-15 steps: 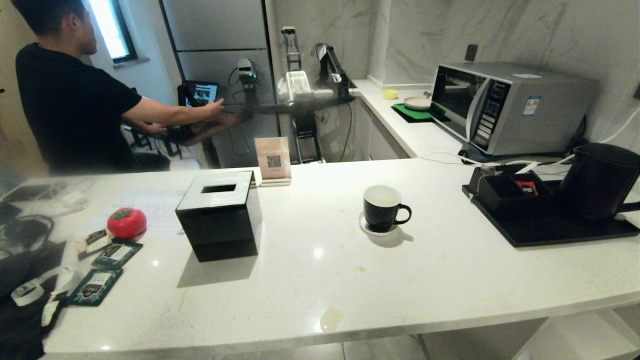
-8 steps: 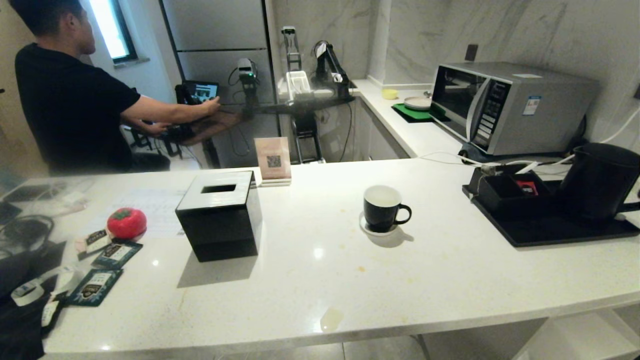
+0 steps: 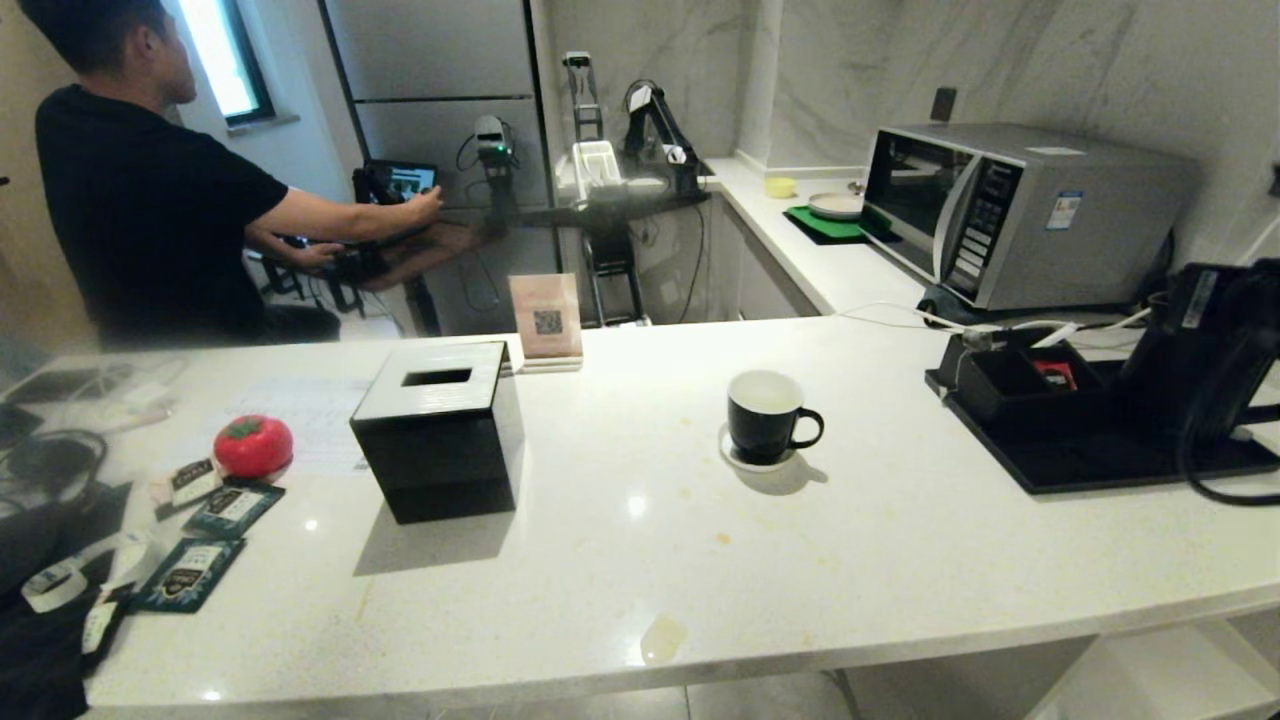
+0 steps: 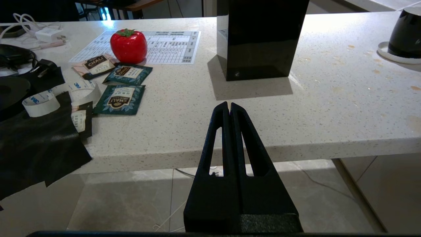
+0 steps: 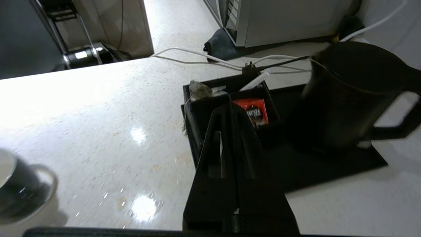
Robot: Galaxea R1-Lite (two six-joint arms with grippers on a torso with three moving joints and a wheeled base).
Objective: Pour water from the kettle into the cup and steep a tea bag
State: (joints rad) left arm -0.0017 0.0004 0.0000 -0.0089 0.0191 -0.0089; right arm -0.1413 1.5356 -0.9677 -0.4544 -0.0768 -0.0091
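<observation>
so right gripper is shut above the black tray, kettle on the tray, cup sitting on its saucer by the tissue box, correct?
Not by the tissue box. The head view shows the cup on its saucer out in the open counter, well apart from it. Right gripper shut above the black tray, kettle on it: correct.
</observation>
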